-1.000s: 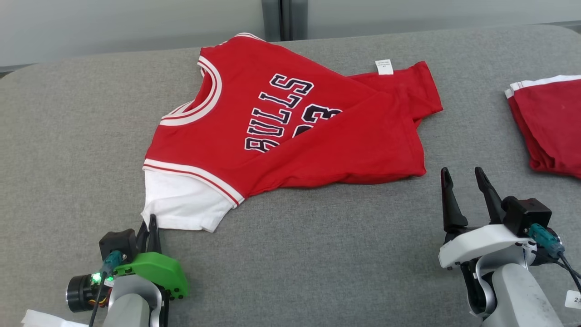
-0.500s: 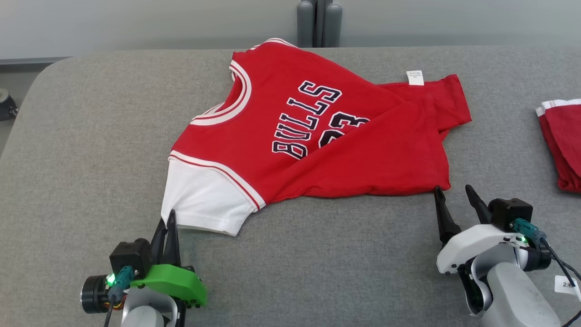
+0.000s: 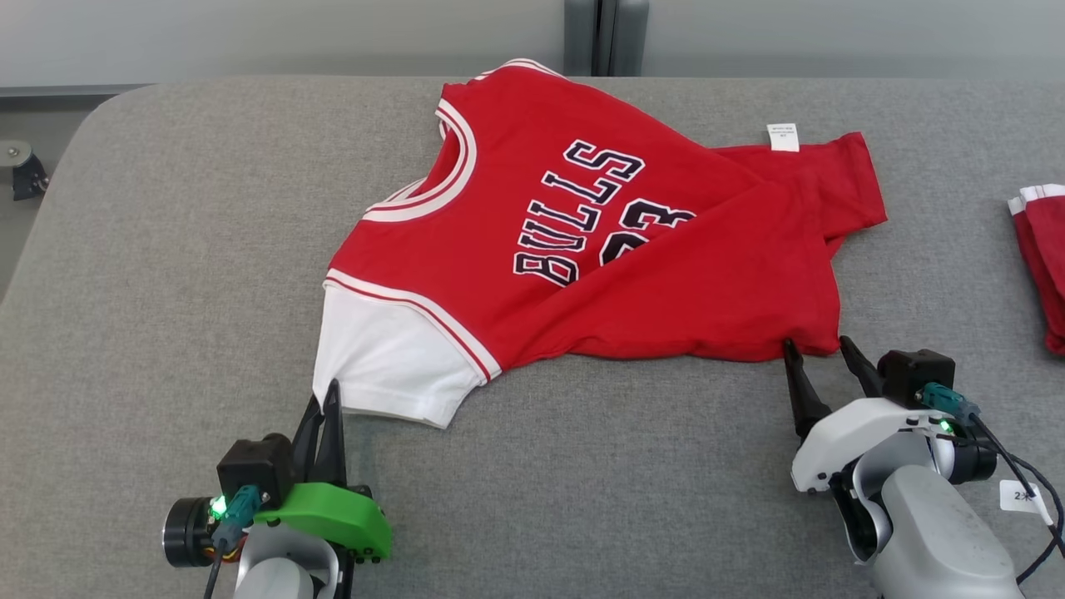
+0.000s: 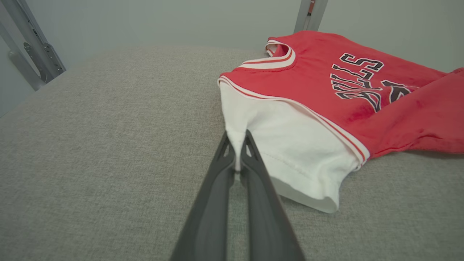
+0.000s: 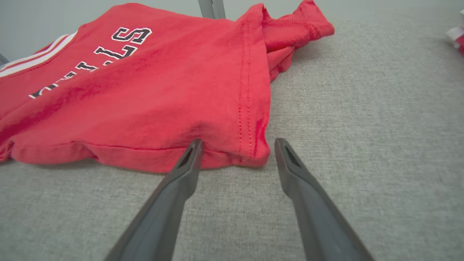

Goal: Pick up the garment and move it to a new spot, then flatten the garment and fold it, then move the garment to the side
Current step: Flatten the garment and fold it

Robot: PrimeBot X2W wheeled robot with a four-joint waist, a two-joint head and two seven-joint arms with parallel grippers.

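Note:
The garment (image 3: 632, 249) is a red jersey with a white sleeve and black "BULLS" lettering, lying rumpled across the middle of the grey padded table (image 3: 166, 249). My left gripper (image 3: 327, 393) is shut on the near corner of the white sleeve (image 4: 290, 145), whose cloth is pinched between the fingers (image 4: 235, 159). My right gripper (image 3: 817, 348) stands open at the garment's near right hem corner (image 5: 250, 152), one finger on each side of it, with the tips at the cloth's edge.
A second red garment with white trim (image 3: 1044, 249) lies at the table's right edge. A grey post (image 3: 606, 37) stands behind the table's far side. Bare grey surface stretches to the left and along the front.
The head camera has shifted, so the whole scene sits further right. My right gripper has come forward to the garment's near right hem. My left gripper keeps its hold on the sleeve.

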